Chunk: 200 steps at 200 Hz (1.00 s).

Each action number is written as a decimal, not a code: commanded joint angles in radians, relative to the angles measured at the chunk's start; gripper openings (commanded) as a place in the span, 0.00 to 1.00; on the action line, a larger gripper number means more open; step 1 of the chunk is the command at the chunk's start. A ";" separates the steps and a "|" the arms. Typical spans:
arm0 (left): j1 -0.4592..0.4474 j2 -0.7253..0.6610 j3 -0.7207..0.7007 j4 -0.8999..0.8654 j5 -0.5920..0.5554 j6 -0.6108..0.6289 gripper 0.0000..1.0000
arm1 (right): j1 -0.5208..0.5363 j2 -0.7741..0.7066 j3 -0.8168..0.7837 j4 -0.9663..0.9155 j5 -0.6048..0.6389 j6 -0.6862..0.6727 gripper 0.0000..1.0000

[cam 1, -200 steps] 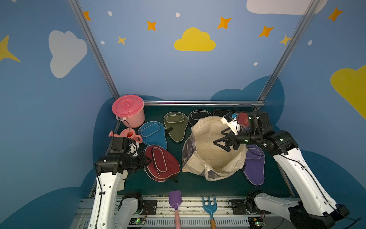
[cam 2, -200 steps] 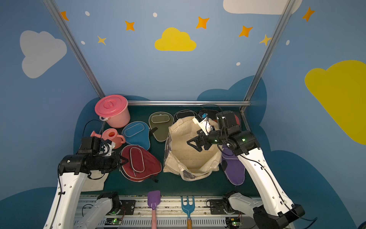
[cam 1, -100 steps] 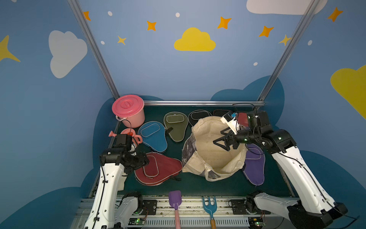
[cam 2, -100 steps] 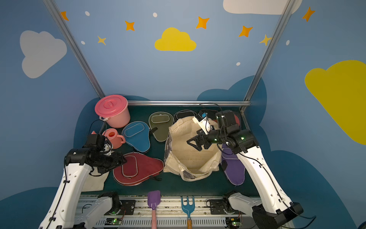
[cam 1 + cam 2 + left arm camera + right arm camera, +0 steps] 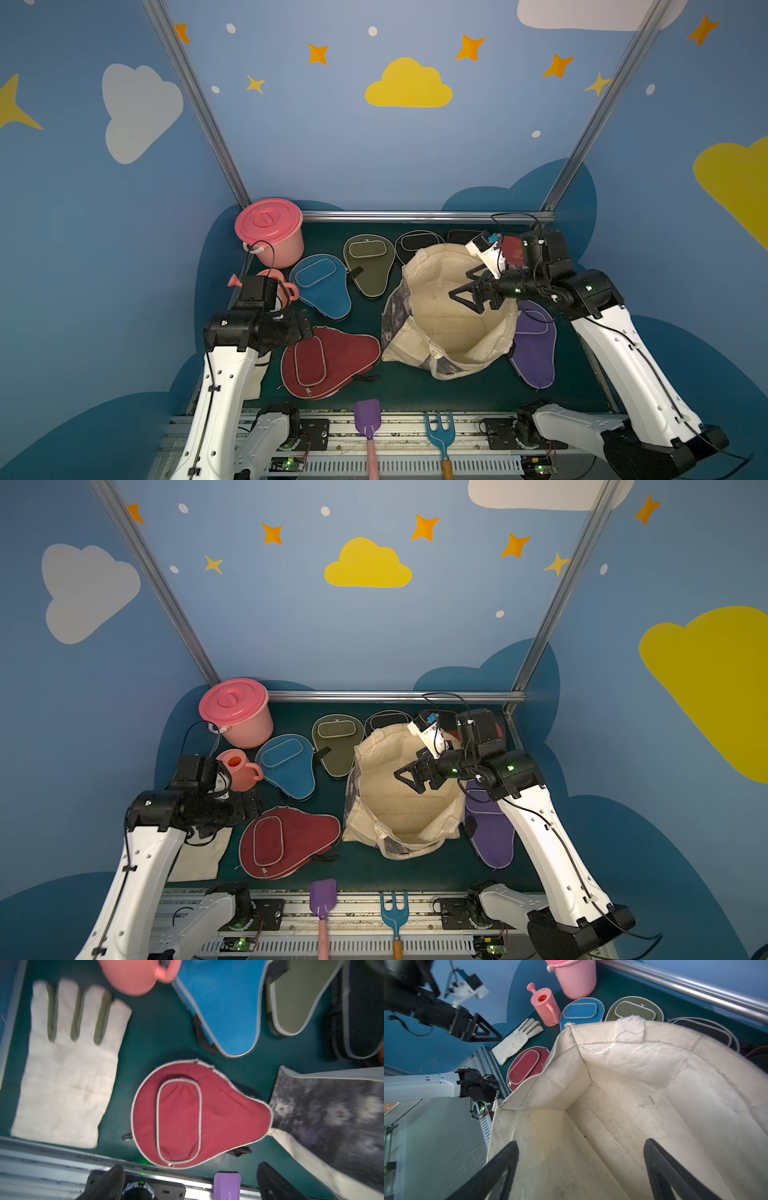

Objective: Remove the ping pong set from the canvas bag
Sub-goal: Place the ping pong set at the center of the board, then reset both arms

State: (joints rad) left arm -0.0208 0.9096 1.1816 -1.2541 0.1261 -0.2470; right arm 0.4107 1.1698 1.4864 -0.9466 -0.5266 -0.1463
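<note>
The canvas bag (image 5: pixel 422 338) (image 5: pixel 370 812) stands open mid-table, and its cream inside (image 5: pixel 623 1105) shows bare. My right gripper (image 5: pixel 467 286) (image 5: pixel 580 1144) hangs open over the bag's mouth, holding nothing. The maroon case (image 5: pixel 328 361) (image 5: pixel 197 1113) lies flat on the green mat left of the bag. My left gripper (image 5: pixel 190 1176) is open above its near edge, touching nothing. Blue (image 5: pixel 320 282), olive (image 5: pixel 368 262) and black (image 5: pixel 419 243) cases lie behind the bag. A purple case (image 5: pixel 534 345) lies to its right. A dark pack with red (image 5: pixel 515 249) sits behind my right wrist.
A pink lidded bucket (image 5: pixel 270 232) and a pink watering can (image 5: pixel 286 286) stand at the back left. A white glove (image 5: pixel 66 1068) lies under my left arm. A purple shovel (image 5: pixel 366 415) and a blue rake (image 5: pixel 439 428) rest on the front rail.
My left gripper has opened and let go of the maroon case, which now lies flat beside the bag. The right gripper has stayed over the bag's mouth.
</note>
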 commanded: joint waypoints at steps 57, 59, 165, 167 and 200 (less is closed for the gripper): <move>-0.157 -0.176 -0.261 0.869 -0.238 0.105 1.00 | -0.551 -0.082 -0.041 0.330 0.231 0.291 0.95; -0.157 -0.177 -0.281 0.893 -0.252 0.104 1.00 | -0.564 -0.088 -0.059 0.346 0.238 0.295 0.95; -0.122 -0.056 -0.797 1.391 -0.477 0.080 1.00 | -0.458 -0.300 -1.071 1.236 0.620 0.140 0.95; -0.122 -0.051 -0.801 1.398 -0.480 0.079 1.00 | -0.458 -0.289 -1.068 1.236 0.622 0.139 0.95; -0.109 0.036 -0.881 1.575 -0.511 0.056 1.00 | -0.447 -0.114 -1.067 1.304 0.641 0.180 0.95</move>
State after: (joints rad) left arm -0.1440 0.8986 0.3450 0.1379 -0.3470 -0.1722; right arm -0.0486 0.9714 0.4137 0.1860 0.0708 0.0181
